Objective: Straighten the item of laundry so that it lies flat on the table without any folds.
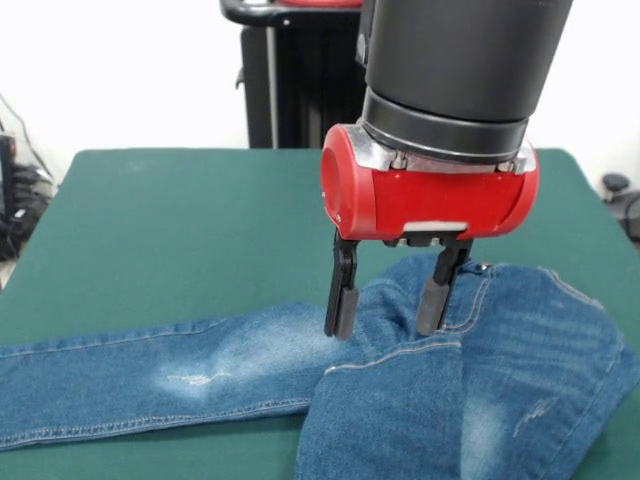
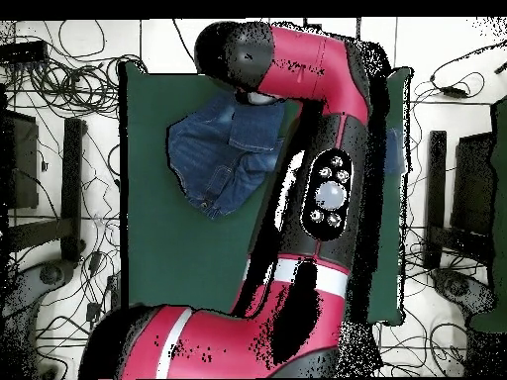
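The item of laundry [image 1: 200,370] is a pair of blue jeans lying on the green table [image 1: 180,220]. One leg runs out flat to the left; the other is folded over in a heap at the front right. My gripper [image 1: 385,328] stands open over the middle of the jeans, its fingertips [image 1: 340,315] low on the cloth by the fold. I cannot tell whether they touch it. In the overhead view the jeans [image 2: 218,148] lie bunched at the far end of the table [image 2: 168,257], and the red arm [image 2: 327,188] hides the gripper.
Cables [image 2: 59,59] and black stands [image 2: 71,188] surround the table in the overhead view. Bare green cloth [image 1: 150,200] stretches behind the jeans in the front view. The folded heap reaches the front view's lower right edge.
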You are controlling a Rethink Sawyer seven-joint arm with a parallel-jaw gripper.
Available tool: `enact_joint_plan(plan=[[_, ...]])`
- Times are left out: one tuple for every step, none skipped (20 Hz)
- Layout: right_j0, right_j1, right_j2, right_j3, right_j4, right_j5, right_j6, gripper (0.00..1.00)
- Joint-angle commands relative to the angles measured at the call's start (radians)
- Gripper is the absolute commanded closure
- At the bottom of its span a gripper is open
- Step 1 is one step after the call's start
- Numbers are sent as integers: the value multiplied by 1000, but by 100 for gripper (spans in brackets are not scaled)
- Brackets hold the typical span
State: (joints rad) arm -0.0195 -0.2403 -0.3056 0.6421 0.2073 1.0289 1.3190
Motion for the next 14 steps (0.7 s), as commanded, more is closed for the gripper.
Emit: enact_joint_plan(plan=[[38,-7,108,222,4,-42,190,0],[39,-10,108,228,5,-46,193,0],[40,-12,107,235,5,-52,197,0],[42,-14,107,242,6,-58,201,0],[43,-17,108,251,6,-66,205,0],[44,-16,107,252,7,-69,209,0],[46,-18,107,258,7,-72,212,0],[47,-20,107,265,8,-75,215,0],[50,-26,107,277,8,-77,216,0],[51,-31,107,289,10,-79,217,0],[53,-36,108,301,10,-83,217,0],[54,-42,109,314,11,-87,217,0],[55,-48,109,326,11,-91,216,0],[55,-52,110,333,12,-94,216,0]])
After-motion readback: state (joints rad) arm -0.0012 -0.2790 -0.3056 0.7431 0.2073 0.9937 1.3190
